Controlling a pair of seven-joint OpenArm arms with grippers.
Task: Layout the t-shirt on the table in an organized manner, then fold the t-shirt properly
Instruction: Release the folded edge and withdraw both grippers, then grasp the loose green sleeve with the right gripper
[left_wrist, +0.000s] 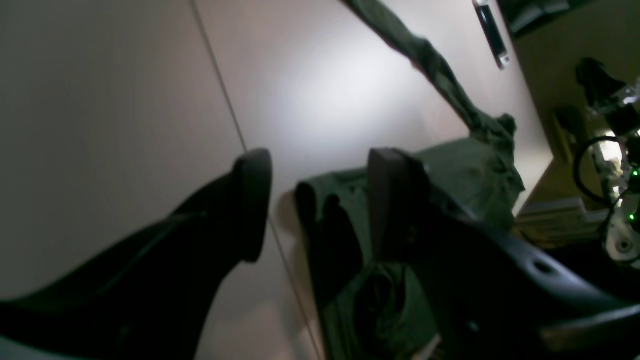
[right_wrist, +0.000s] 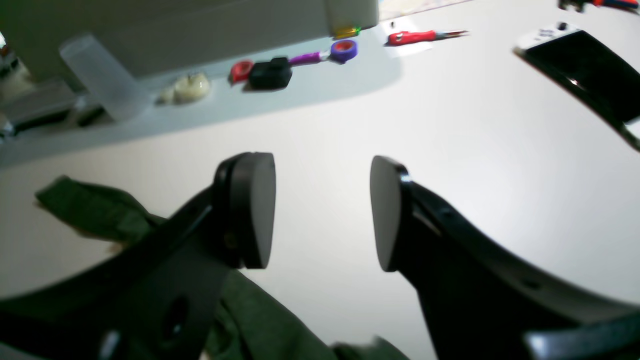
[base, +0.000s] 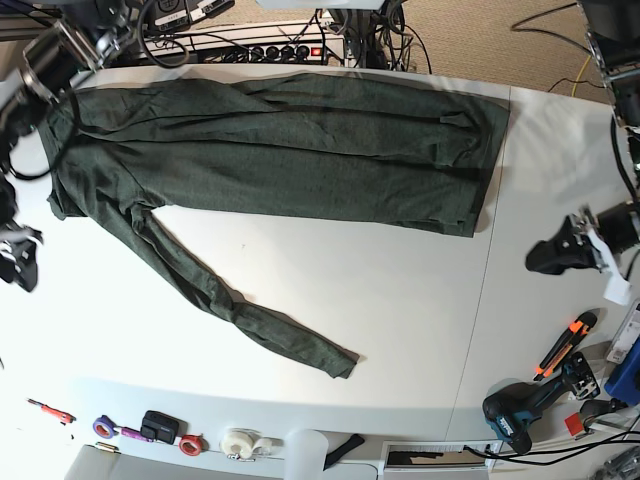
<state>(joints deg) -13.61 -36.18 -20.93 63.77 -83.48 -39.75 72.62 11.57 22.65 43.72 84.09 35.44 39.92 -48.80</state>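
The dark green t-shirt (base: 290, 140) lies spread across the far half of the white table (base: 400, 300), with one long sleeve (base: 240, 310) trailing toward the front. My left gripper (left_wrist: 320, 205) is open above the table, and a bunched edge of the t-shirt (left_wrist: 460, 165) lies just beyond its right finger. It shows in the base view at the right (base: 557, 255), clear of the cloth. My right gripper (right_wrist: 322, 215) is open over bare table, with green cloth (right_wrist: 85, 210) at its lower left. In the base view it hangs at the far left (base: 18, 262).
Tape rolls (right_wrist: 343, 50), a black block (right_wrist: 270, 74) and a red screwdriver (right_wrist: 415, 36) lie along the table's front ledge. A black flat device (right_wrist: 585, 75) lies nearby. A drill (base: 515, 410) and an orange tool (base: 565, 345) sit front right. Cables and a power strip (base: 270, 52) run behind the table.
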